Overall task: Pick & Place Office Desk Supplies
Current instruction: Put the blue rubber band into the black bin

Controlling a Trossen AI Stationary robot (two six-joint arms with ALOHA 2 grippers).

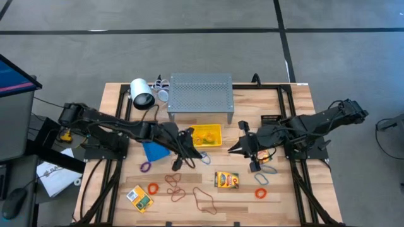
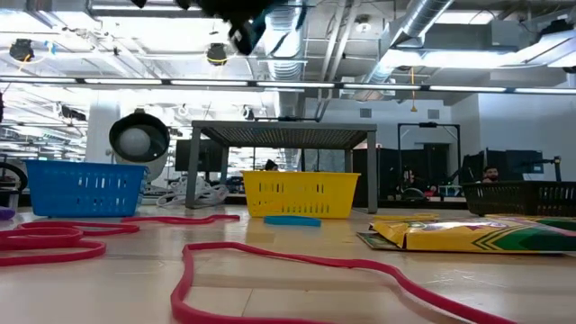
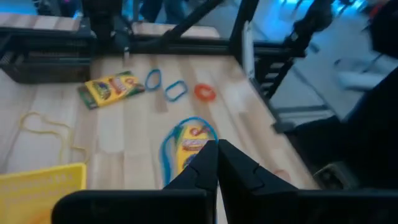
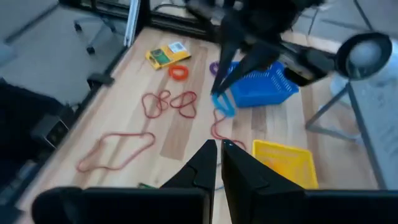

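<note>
My left gripper hangs over the table's middle, shut on a blue rubber band, between the blue bin and the yellow bin. My right gripper hovers shut and empty, to the right of the yellow bin. On the wood lie red bands, a brown-red loop, orange bands, a purple band, blue bands and three crayon boxes. My left gripper pinches the blue band's upper end between its two fingertips, which slant down from the table's left. The loop hangs slack below the fingers, clear of the table.
A grey perforated shelf stands at the far middle, with a white lamp-like cylinder to its left. A black bin sits at the far right. Black frame rails run along both table sides.
</note>
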